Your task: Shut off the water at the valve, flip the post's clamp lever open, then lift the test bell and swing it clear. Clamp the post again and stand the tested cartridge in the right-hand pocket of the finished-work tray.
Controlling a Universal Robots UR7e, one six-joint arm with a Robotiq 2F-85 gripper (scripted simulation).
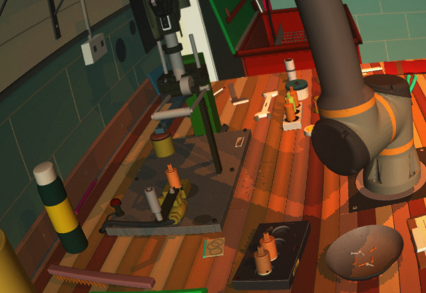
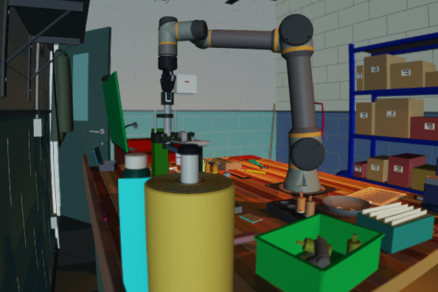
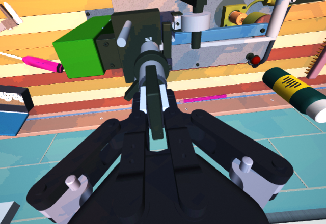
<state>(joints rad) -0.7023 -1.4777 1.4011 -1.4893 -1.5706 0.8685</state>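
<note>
The test bell (image 1: 162, 144) is hidden from the second side camera behind a big yellow roll; it is a yellow cylinder with a dark red top, hanging on an arm above the grey base plate. The dark grip tab (image 3: 154, 103) on top of the grey post (image 1: 174, 57) is held by my closed gripper (image 1: 165, 23) (image 2: 167, 98) (image 3: 153, 99), high above the clamp block. The clamp lever (image 1: 172, 113) sticks out toward the near side. The orange tested cartridge (image 1: 173, 176) stands upright on its yellow fixture, apart from the bell. The red-knobbed valve (image 1: 117, 205) sits at the plate's near corner.
My arm's base (image 1: 382, 152) stands right of the plate. The black finished-work tray (image 1: 272, 257) holds two orange cartridges near the front edge. A green block (image 1: 203, 100) stands beside the post, a striped canister (image 1: 60, 210) by the wall, and a bowl (image 1: 363, 252) to the right.
</note>
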